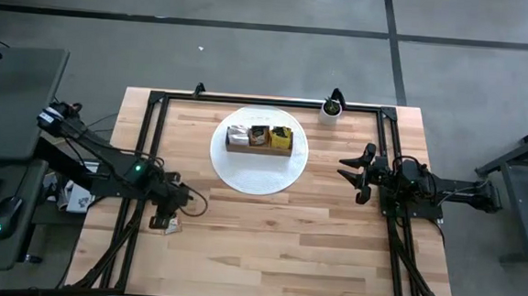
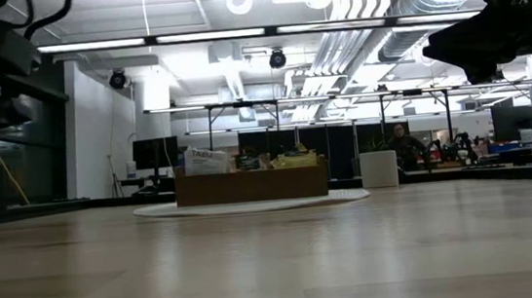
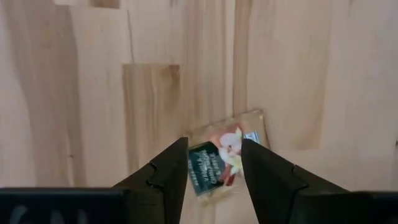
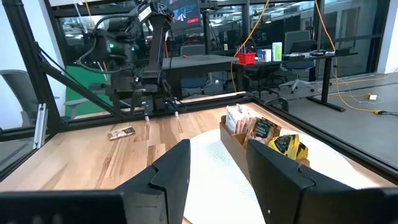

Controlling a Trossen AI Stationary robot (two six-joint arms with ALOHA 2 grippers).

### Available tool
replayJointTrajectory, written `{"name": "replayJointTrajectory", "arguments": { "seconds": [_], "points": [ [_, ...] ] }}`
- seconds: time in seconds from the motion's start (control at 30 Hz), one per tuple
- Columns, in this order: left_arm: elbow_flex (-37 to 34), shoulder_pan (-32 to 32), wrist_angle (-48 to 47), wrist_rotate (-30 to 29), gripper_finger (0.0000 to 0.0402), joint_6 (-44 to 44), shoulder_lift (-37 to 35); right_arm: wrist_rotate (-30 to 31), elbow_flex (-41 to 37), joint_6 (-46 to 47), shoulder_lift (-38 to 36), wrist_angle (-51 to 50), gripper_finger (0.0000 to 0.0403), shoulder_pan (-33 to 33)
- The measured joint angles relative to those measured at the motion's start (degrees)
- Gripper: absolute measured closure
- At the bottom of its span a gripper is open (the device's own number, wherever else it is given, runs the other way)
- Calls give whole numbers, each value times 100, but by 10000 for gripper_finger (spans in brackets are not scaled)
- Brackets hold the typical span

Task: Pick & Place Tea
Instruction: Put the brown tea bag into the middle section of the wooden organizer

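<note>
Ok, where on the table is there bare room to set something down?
Bare wood spans the near half between the left gripper and right gripper. It is crowded at the white mat holding the wooden box, by the small pot, and around the tea sachet under the left gripper.

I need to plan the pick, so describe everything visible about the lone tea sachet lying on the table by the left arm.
The tea sachet is a small flat square packet, tan at the edges, with a dark printed panel and a pink-and-white picture. It lies flat and skewed on the bare wooden table, near the left edge, far from the box. The left tool hangs above it, open, fingers either side; nothing visibly touches it except the table.
</note>
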Motion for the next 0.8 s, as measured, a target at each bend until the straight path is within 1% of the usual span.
{"name": "replayJointTrajectory", "arguments": {
  "seconds": [0.17,0.33,0.5,0.8],
  "points": [
    [-209,-363,186,4,254,-522,0,0,0,0,0,-3,250,-1],
    [-494,-530,533,-10,254,-1107,0,0,0,0,0,-2,250,-2],
    [-637,-518,523,-90,254,-1307,0,0,0,0,-1,-4,250,-1],
    [-656,-518,431,-294,254,-1515,0,0,0,0,0,-4,250,0]
  ]
}}
